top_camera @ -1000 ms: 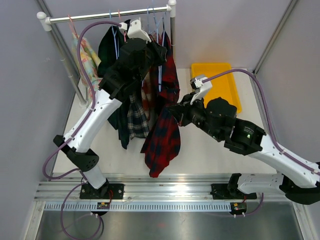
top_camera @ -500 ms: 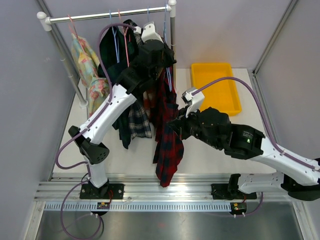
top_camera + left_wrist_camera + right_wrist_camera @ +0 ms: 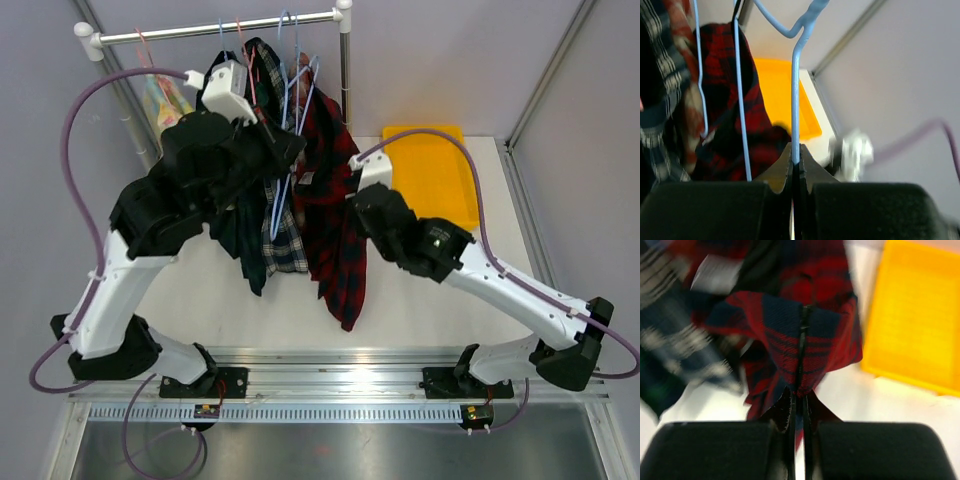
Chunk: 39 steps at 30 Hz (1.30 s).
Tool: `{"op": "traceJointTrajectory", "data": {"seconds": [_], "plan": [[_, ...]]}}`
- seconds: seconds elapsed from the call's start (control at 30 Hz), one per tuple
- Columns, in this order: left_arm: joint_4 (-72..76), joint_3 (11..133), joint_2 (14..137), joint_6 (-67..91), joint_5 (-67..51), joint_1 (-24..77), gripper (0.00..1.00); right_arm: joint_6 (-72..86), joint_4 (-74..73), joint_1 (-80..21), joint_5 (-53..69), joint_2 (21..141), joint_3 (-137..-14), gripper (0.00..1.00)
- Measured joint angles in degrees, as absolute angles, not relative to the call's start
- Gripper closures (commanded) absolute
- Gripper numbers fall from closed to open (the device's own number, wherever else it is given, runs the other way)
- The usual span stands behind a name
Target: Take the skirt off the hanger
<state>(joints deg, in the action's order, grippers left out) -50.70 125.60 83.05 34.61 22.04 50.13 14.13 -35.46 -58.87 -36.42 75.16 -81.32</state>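
The red and navy plaid skirt (image 3: 335, 235) hangs below a light blue wire hanger (image 3: 291, 95) near the rail. My left gripper (image 3: 290, 152) is shut on the hanger's wire; in the left wrist view the blue hanger (image 3: 796, 100) runs straight up out of the closed left gripper (image 3: 795, 156), with the skirt (image 3: 725, 135) behind it. My right gripper (image 3: 347, 205) is shut on a fold of the skirt's upper part. In the right wrist view the skirt (image 3: 805, 335) bunches up out of the closed right gripper (image 3: 800, 392).
A white clothes rail (image 3: 220, 28) at the back carries other hangers, a dark green plaid garment (image 3: 272, 240) and a floral one (image 3: 160, 95). A yellow tray (image 3: 430, 165) lies at the back right, also in the right wrist view (image 3: 910, 315). Grey walls stand on both sides.
My left arm has swung left and drawn the blue hanger with it. My right gripper has moved down and back with the skirt, whose hem now hangs farther back.
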Motion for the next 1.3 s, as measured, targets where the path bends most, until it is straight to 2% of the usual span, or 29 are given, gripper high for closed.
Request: {"op": "traceJointTrajectory", "data": {"seconds": [0.17,0.57,0.83,1.03,1.13,1.3], "plan": [[-59.59,121.32,77.12,38.74,17.43,53.15,1.00,8.56,-35.00,-48.47,-36.56,79.35,-91.53,1.00],[-75.81,114.72,80.09,44.03,13.15,68.53,1.00,1.91,-36.67,-28.27,-36.14,91.83,-119.85,1.00],[-76.64,117.93,77.41,45.39,13.04,72.40,1.00,4.34,-40.36,-12.78,-31.09,101.97,-130.69,1.00],[-76.14,118.34,74.17,45.45,11.44,72.40,1.00,7.66,-43.18,-6.59,-25.30,113.45,-142.41,1.00],[-73.12,112.79,71.59,45.41,9.76,72.38,1.00,9.96,-43.07,-4.64,-22.11,119.04,-147.61,1.00],[-71.92,101.49,71.42,45.32,9.23,72.36,1.00,12.45,-41.60,-2.48,-19.16,124.14,-148.44,1.00]]}}
